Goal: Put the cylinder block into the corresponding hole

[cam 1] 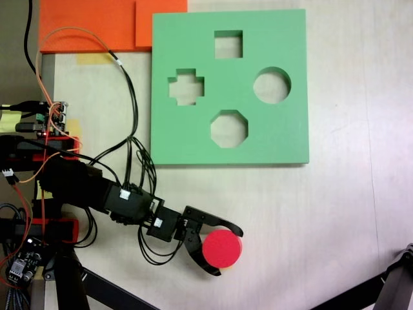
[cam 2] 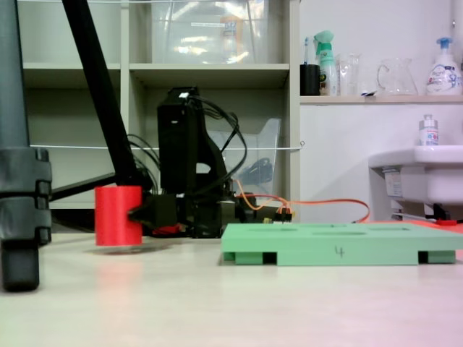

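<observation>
A: where's the cylinder (cam 1: 222, 249)?
B: red, upright, well below the board (cam 1: 229, 145) in the top-down fixed view, off its lower edge. In the low fixed view it's left of the board (cam 2: 340, 244), seemingly a hair above the bench (cam 2: 231, 303), shadow under it.
A: claw (cam 1: 229, 252)?
B: jaws spread about cylinder-wide, one each side, closed on it. Low view: a finger (cam 2: 137, 213) against its side.
A: round hole (cam 1: 271, 85)?
B: board's right side, empty. Octagon (cam 1: 229, 128) lower middle, cross (cam 1: 186, 87) left, square (cam 1: 228, 44) top.
A: anything else?
B: orange sheet (cam 1: 97, 26) off the board's upper left.
</observation>
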You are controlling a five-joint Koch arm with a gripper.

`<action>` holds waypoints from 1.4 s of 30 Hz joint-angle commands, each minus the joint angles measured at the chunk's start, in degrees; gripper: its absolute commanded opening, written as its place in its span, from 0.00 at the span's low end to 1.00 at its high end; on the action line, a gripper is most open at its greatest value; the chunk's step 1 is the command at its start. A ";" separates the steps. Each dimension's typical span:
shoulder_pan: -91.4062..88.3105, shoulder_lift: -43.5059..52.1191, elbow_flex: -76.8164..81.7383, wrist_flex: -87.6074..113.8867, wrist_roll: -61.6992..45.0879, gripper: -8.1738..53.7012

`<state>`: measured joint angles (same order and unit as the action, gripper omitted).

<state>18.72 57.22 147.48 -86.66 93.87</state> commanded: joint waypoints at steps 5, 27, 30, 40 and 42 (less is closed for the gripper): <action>-10.72 18.98 0.44 9.32 0.18 0.41; -47.11 12.48 -29.00 31.11 -0.88 0.36; -47.99 9.23 -33.05 33.57 -0.97 0.36; -50.19 0.26 -42.98 38.06 -0.97 0.36; -50.36 -1.32 -44.38 38.23 -1.05 0.36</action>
<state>-30.23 54.67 106.61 -47.37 92.72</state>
